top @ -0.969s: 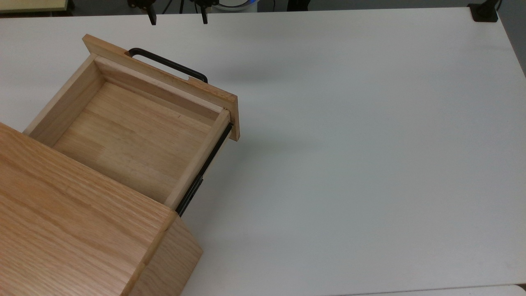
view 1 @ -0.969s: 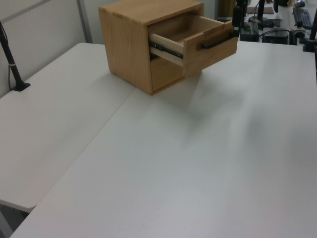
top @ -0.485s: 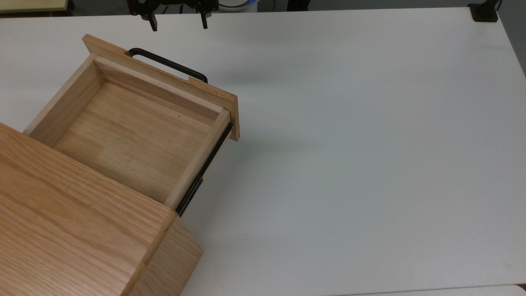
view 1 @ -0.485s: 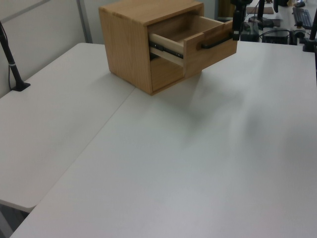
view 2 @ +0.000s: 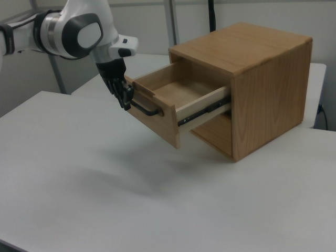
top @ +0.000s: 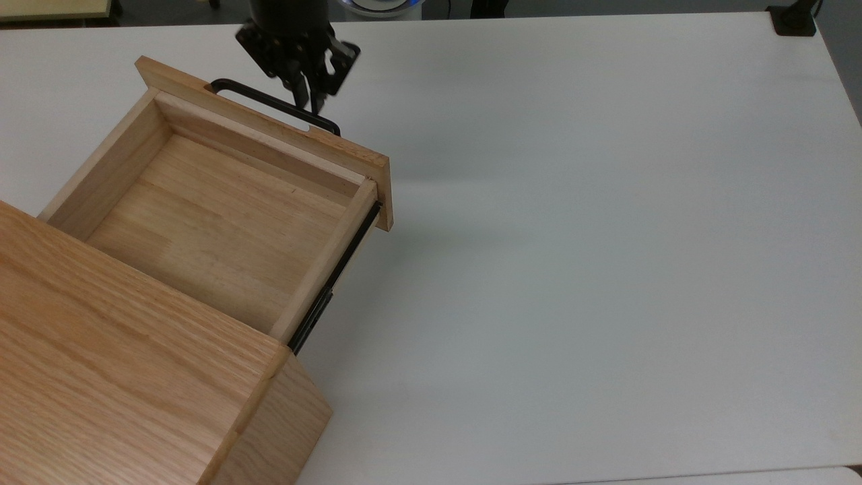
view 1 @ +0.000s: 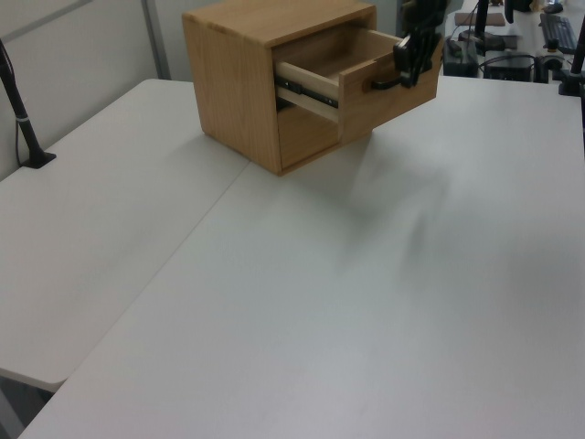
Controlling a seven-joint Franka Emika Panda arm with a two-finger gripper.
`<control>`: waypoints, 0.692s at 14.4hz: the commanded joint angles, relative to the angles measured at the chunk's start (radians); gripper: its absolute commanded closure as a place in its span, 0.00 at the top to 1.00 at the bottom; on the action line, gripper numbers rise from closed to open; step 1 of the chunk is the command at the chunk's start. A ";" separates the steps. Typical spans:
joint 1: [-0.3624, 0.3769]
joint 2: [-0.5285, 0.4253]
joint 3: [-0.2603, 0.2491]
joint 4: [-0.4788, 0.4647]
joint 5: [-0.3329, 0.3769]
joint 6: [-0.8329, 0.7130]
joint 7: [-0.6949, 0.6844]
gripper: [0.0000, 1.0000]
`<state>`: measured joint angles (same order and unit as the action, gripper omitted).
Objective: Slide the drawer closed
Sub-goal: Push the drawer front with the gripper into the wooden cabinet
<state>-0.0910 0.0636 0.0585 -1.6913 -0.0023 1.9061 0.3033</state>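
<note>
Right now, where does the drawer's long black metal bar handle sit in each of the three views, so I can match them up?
Top view: the long black metal bar handle lies upper left, along the drawer front's outer face, just under the end effector.
Left view: upper right of centre, on the front panel.
Right view: left of centre, beside the end effector.
Shared landmark: the oak cabinet body, with the light wooden drawer pulled out of it.

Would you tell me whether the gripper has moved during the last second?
Yes. In the top view the gripper has come down from the table's far edge to the drawer handle.
</note>
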 commanded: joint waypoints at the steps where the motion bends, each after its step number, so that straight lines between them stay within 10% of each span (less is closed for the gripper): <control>1: 0.017 0.007 -0.005 -0.025 -0.004 0.089 0.126 0.08; 10: -0.035 0.286 -0.019 0.276 -0.103 0.208 0.196 0.09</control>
<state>-0.1059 0.2423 0.0455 -1.5690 -0.0733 2.1091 0.4371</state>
